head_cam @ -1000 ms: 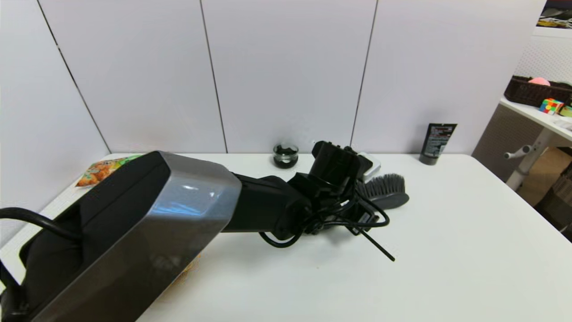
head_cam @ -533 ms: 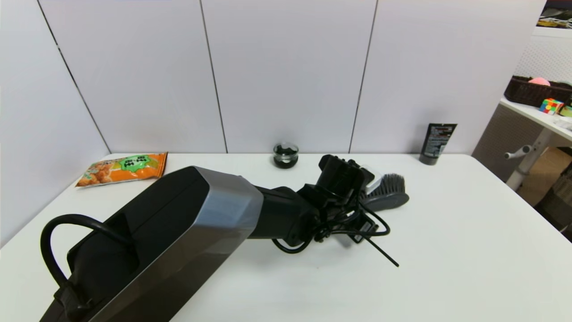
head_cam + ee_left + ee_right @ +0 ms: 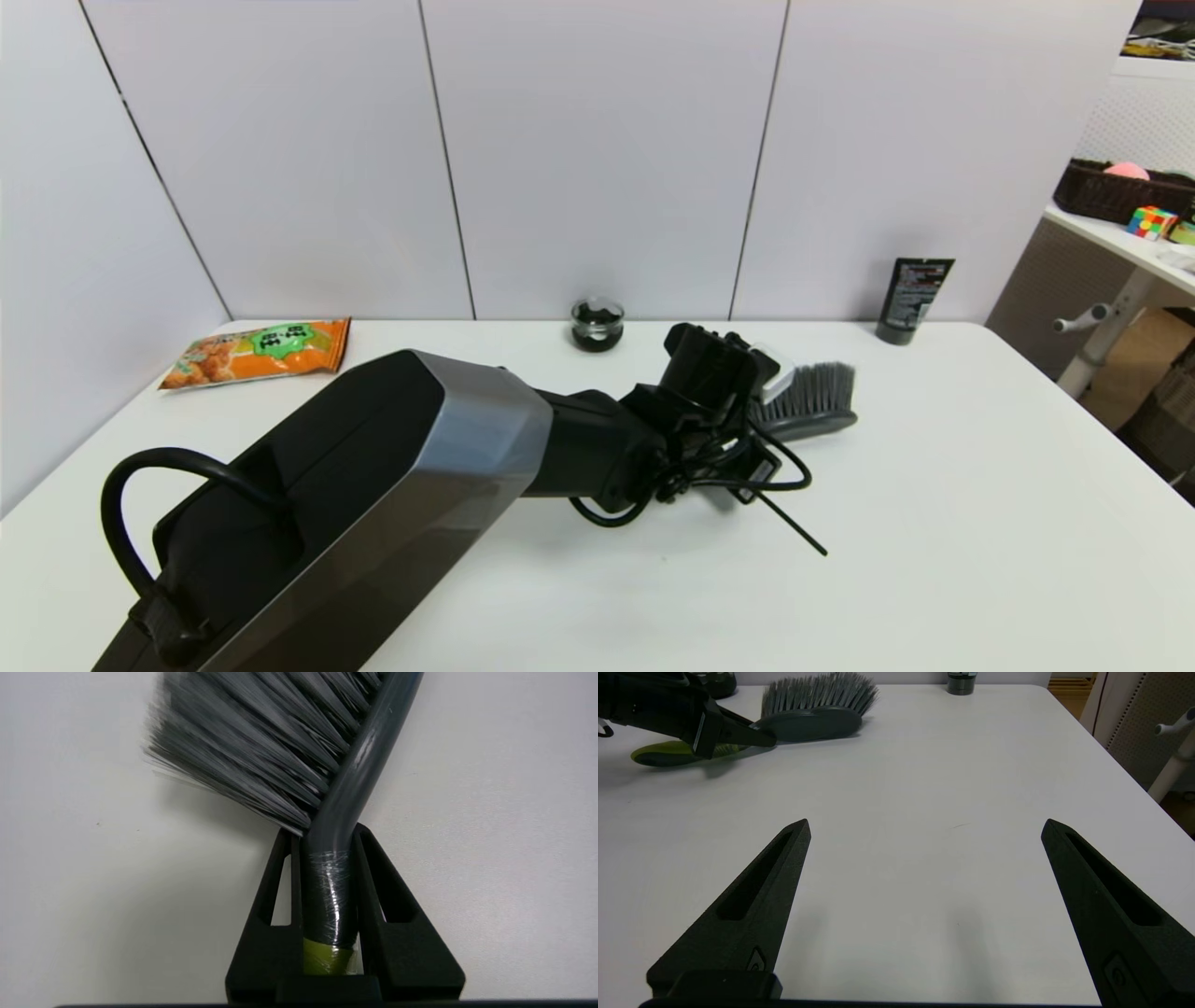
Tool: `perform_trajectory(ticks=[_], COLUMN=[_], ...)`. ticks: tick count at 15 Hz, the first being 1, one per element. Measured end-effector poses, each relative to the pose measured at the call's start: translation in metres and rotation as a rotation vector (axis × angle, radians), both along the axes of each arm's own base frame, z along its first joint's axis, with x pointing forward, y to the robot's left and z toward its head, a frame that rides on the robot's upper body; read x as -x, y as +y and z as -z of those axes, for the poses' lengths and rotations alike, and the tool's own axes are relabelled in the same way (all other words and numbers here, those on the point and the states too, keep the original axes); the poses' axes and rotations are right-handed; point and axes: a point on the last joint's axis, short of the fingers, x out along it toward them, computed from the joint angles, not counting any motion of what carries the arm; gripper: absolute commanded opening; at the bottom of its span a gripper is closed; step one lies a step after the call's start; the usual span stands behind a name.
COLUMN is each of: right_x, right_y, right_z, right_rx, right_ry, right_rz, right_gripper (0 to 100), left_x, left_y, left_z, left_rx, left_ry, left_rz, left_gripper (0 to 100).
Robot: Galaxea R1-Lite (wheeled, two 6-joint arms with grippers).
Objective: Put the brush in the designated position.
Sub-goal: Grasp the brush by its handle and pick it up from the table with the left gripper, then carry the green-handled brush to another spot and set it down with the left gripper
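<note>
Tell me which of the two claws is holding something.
The left claw: its fingers clamp the brush at the handle's neck. The right claw is spread wide over bare table.

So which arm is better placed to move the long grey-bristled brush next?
Left. Its end effector is shut on the neck of the long grey-bristled brush. The right end effector hangs open over bare white table, apart from it.
</note>
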Motion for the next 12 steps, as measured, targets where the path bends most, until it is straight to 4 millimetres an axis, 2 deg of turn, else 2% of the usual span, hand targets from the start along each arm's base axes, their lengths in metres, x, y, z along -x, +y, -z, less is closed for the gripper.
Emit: perform_trajectory(ticks=[6, 12], right_x=[0.0, 0.0], right_y=[0.0, 0.0], right_z=[0.0, 0.0], right_rx=[0.0, 0.0], right_ry=[0.0, 0.0], right_rz=[0.0, 0.0], right_gripper=[100, 100], left_x=[0.001, 0.007], left_y=[0.001, 0.005], left_z=[-0.005, -0.046], left_rx=[-0.001, 0.063], left_ry=[-0.003, -0.057], left_rz=[0.002, 0.012], left_gripper=[0, 0])
